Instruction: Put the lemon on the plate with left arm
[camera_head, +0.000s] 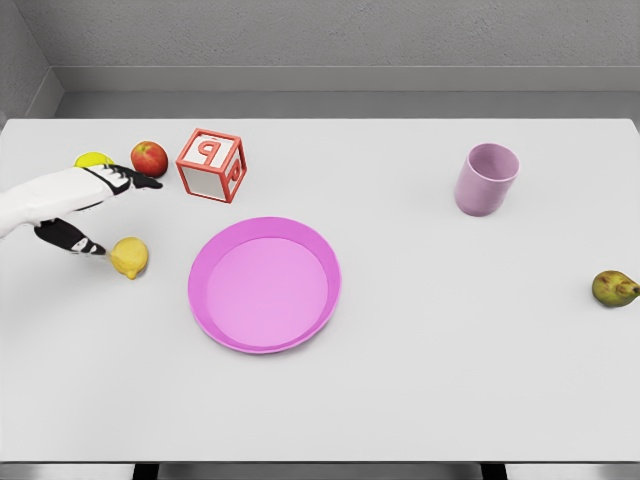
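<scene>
Left hand (95, 210) at frame left, fingers spread around the lemon (129, 256), seemingly not gripping yet; plate (264, 285) waits just right.

The left arm (45, 195) comes in low from the left, beside the pink plate (264, 285). The left hand (100, 210) is spread, its lower fingers (85, 243) pointing toward the lemon.

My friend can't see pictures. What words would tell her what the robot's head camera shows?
A white robot left hand reaches in from the left over a white table, its fingers spread around a yellow lemon that lies beside an empty pink plate. Behind are a red apple, a lettered toy block and a yellow-green thing; to the right, a lilac cup and a pear.
</scene>
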